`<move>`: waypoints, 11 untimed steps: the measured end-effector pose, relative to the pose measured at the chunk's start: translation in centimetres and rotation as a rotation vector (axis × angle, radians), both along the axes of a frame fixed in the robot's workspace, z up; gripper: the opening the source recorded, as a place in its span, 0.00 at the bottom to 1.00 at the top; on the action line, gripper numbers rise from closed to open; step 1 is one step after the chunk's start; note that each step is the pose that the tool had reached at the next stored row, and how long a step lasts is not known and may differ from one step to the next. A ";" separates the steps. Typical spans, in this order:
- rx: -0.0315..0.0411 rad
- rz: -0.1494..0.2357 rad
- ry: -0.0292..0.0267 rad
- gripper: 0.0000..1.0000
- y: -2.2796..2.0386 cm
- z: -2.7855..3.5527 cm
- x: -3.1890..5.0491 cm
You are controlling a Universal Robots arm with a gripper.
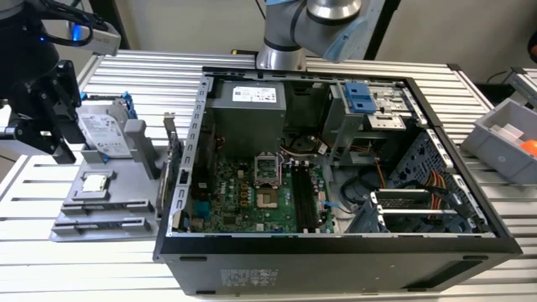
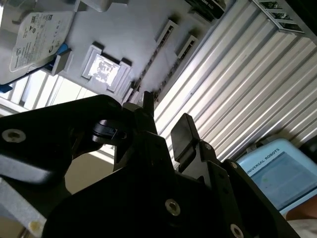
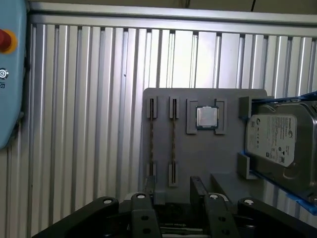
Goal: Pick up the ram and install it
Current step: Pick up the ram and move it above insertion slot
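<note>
Two ram sticks stand on edge in slots of a grey parts tray (image 3: pixel 218 163); one ram (image 3: pixel 173 141) runs toward the gap between my fingers, the other ram (image 3: pixel 151 141) lies beside it. My gripper (image 3: pixel 173 191) hovers over the tray's edge, open, with nothing between its fingers (image 3: pixel 198 187). In the second wrist view the ram (image 2: pixel 147 74) shows as thin lines just past the fingertips (image 2: pixel 147 101). In the exterior view my gripper (image 1: pixel 57 135) hangs at the left, beside the tray (image 1: pixel 100 217). The motherboard's black slots (image 1: pixel 302 198) lie inside the open computer case (image 1: pixel 336 242).
On the tray also sit a small square processor chip (image 3: pixel 207 118) and a silver hard drive (image 3: pixel 277 141) in a blue bracket. A grey bin (image 1: pixel 507 141) stands at the exterior view's right. The table is ribbed aluminium (image 3: pixel 84 124).
</note>
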State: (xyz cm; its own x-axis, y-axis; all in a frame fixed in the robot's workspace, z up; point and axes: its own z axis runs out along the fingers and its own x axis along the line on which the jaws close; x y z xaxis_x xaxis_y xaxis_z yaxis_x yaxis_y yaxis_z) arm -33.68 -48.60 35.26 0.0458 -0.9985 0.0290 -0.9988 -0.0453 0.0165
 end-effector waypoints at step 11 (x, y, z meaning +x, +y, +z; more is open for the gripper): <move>-0.0047 0.000 -0.0001 0.00 0.00 -0.80 0.00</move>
